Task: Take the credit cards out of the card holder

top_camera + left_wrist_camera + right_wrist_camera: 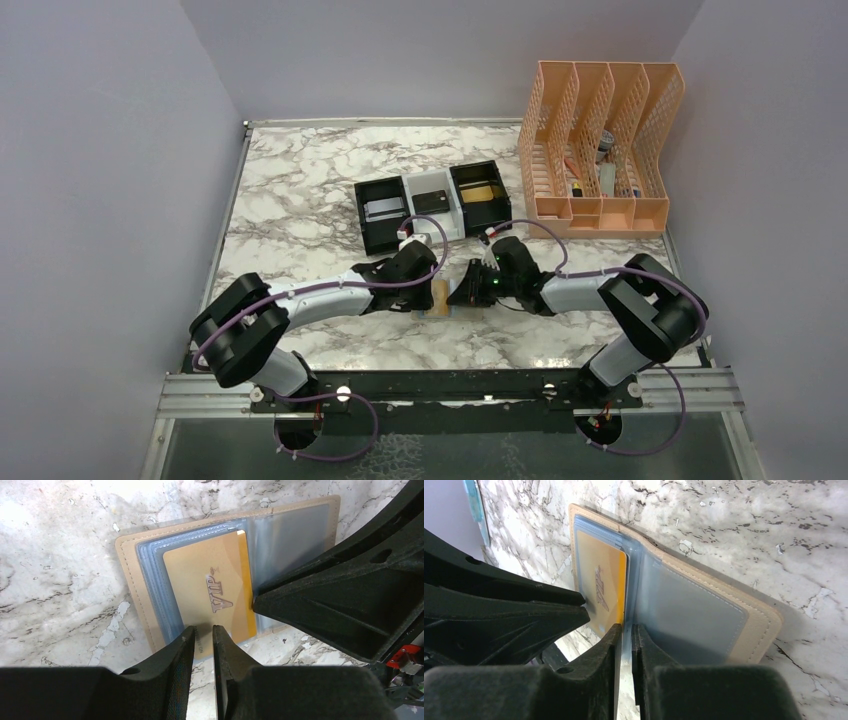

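Note:
The tan card holder (131, 580) lies open on the marble table, between both arms (440, 297). A gold credit card (200, 580) marked VIP sits in its left clear pocket, its near edge past the holder's rim. My left gripper (204, 627) stands over that near edge, jaws a narrow slit apart, nothing between them. My right gripper (626, 626) is at the holder's spine beside the gold card (599, 575), jaws also slightly apart over the plastic pocket edge. The right panel's pocket (694, 615) looks empty.
Behind the grippers stand three small bins in a row: black (380, 215), white (432, 205), black (480, 195), each with a flat card-like thing inside. A peach mesh file organizer (600, 150) fills the back right corner. Walls close in on both sides.

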`<state>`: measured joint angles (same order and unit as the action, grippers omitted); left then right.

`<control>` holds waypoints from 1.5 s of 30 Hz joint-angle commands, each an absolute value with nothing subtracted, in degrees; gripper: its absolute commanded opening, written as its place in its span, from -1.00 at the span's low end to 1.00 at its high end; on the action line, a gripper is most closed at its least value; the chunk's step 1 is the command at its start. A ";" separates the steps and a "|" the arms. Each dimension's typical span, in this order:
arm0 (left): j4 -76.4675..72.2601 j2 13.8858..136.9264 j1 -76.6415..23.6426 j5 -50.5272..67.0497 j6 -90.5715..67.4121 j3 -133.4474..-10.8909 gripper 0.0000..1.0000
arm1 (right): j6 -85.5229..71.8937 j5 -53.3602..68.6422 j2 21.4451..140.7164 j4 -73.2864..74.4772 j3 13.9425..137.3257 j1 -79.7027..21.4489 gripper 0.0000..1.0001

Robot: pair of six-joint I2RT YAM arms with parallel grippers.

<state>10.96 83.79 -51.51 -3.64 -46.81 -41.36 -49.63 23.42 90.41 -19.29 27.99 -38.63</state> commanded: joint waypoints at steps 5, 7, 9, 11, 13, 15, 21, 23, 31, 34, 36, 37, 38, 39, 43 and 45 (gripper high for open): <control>12.49 86.63 -51.96 -3.44 -47.29 -39.81 -0.57 | -49.42 27.08 92.66 -22.40 28.47 -38.67 -0.58; 12.06 86.79 -51.95 -3.16 -47.73 -39.49 -0.57 | -50.14 28.75 93.79 -24.55 28.25 -38.67 -0.57; 11.66 86.93 -51.94 -2.88 -48.18 -38.82 -0.58 | -50.76 29.54 94.93 -25.90 28.32 -38.74 -0.56; 11.07 86.92 -51.97 -2.58 -48.56 -38.07 -0.58 | -50.81 28.60 95.76 -25.47 28.63 -38.74 -0.56; 10.80 86.90 -51.95 -2.53 -48.92 -37.60 -0.58 | -50.69 27.03 95.85 -24.44 28.87 -38.85 -0.57; 10.63 86.71 -51.94 -2.39 -49.12 -37.37 -0.59 | -50.12 25.31 94.92 -23.75 28.57 -39.01 -0.70; 11.09 85.31 -51.94 -3.44 -48.82 -38.05 -0.56 | -46.52 20.49 91.06 -18.73 28.76 -39.20 -0.98; 11.71 84.04 -51.94 -4.32 -48.51 -38.60 -0.47 | -46.08 19.45 89.91 -17.39 28.76 -39.20 -0.98; 12.88 80.97 -51.97 -6.37 -46.95 -39.80 -0.32 | -46.10 19.66 89.09 -16.62 28.14 -39.20 -0.98; 11.97 82.84 -51.96 -5.31 -47.01 -39.69 -0.36 | -46.85 20.92 89.46 -17.59 28.12 -39.20 -0.97; 10.74 83.67 -52.05 -4.61 -47.18 -39.40 -0.42 | -46.95 22.14 89.89 -18.28 28.33 -39.16 -0.93; 10.15 83.87 -52.03 -4.23 -47.34 -39.11 -0.44 | -47.08 22.66 90.21 -18.50 28.45 -39.19 -0.92; 9.73 84.03 -52.05 -4.06 -47.43 -38.91 -0.46 | -47.14 23.18 90.44 -18.73 28.64 -39.19 -0.91; 9.52 84.16 -52.03 -3.96 -47.53 -38.74 -0.48 | -47.18 23.73 90.74 -18.92 28.83 -39.20 -0.90; 9.41 84.71 -52.08 -3.68 -47.59 -38.37 -0.59 | -47.38 26.22 91.62 -20.95 29.28 -39.20 -0.79; 9.47 84.94 -52.05 -3.53 -47.72 -38.17 -0.63 | -48.41 28.04 92.07 -23.05 29.15 -39.20 -0.74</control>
